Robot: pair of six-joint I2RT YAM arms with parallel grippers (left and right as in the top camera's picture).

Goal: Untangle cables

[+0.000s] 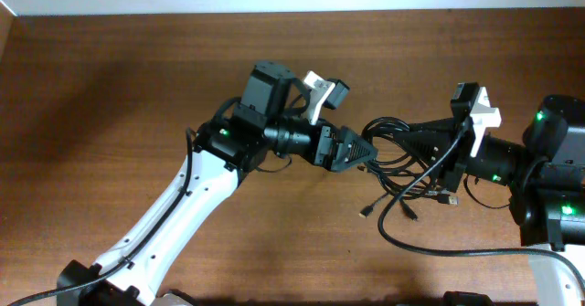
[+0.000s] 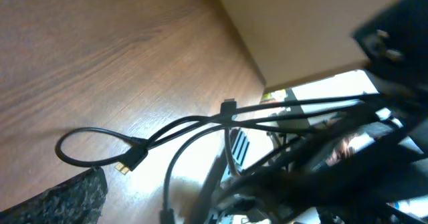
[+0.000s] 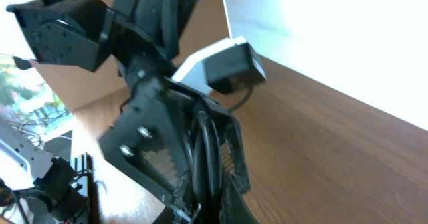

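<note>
Overhead entry, K: the cables (image 1: pixel 402 155) are bunching in one knot right of the desk's (image 1: pixel 137 87) middle, strung between the two arms. What is each gripper doing?

M: The left gripper (image 1: pixel 364 149) is open beside the cables. The right wrist view is showing strands running down between the right gripper's pressed-together fingers (image 3: pixel 231 154). The right gripper (image 1: pixel 430 142) is sitting at the far side of the knot, clamping the cables.

K: Judgement on the step?

M: Probably pulling the bundle apart. I am recommending a slow, level separation, watching which strand is going taut first and easing off if the knot is tightening rather than opening.

K: Anything obstructing?

M: The plug ends (image 1: pixel 366 212) are dangling below the knot and are likely to be snagging on crossings. A loop (image 2: pixel 93 147) is hanging above the desk in the left wrist view. One long lead (image 1: pixel 457 249) is trailing toward the right arm's base, risking a catch.
</note>
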